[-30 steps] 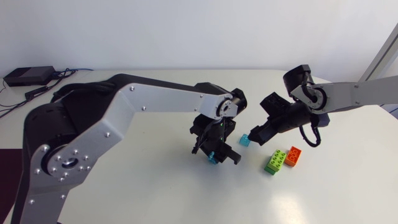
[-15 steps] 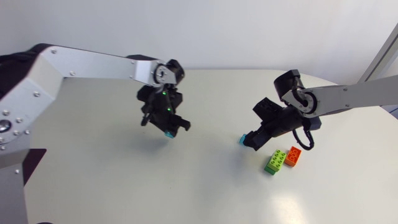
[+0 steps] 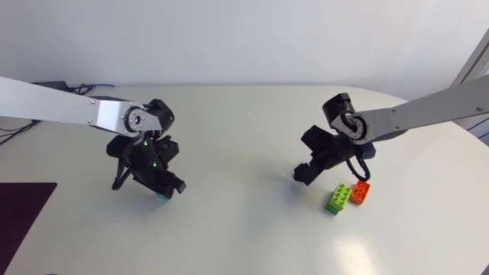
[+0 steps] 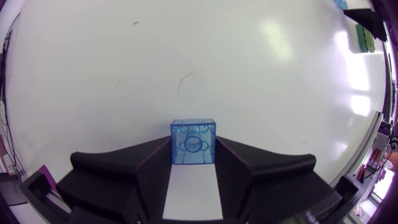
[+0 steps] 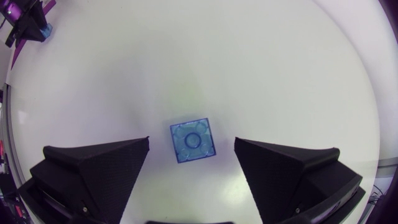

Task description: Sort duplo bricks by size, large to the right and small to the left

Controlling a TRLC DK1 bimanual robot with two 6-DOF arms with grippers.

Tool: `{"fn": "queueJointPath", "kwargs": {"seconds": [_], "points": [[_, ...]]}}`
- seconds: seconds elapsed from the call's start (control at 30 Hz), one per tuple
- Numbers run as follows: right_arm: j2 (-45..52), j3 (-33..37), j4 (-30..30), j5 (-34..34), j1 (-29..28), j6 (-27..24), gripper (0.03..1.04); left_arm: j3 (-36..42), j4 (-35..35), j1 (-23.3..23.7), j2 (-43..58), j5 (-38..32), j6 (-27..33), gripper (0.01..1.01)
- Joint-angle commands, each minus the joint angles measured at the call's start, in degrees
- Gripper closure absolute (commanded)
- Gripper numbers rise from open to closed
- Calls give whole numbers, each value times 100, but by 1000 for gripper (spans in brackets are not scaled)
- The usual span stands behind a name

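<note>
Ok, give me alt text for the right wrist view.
A small blue brick lies on the white table between the fingers of the open right gripper, touching neither. Far ahead, the left gripper holds a second blue brick.

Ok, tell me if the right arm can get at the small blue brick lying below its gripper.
Probably yes. The right gripper hangs open right over the blue brick, one finger on either side, neither touching it. The left gripper, shut on a second blue brick, is far off.

On my white bench (image 3: 244, 229) I see a green brick (image 3: 338, 199) just beside an orange brick (image 3: 361, 191), and a small blue brick (image 5: 193, 140) lying apart.
</note>
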Motion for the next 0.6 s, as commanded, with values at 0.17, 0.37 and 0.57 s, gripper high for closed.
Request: {"fn": "queueJointPath", "kwargs": {"seconds": [0.17, 0.37, 0.57], "points": [[412, 263, -107, 39, 3, -155, 223, -774, 192, -41, -357, 34, 165, 793], [421, 228, -160, 74, 29, -172, 577, -879, 236, -76, -374, 34, 112, 272], [298, 184, -318, 56, 108, -260, 726, -993, 395, 21, -620, 43, 103, 54]]}}
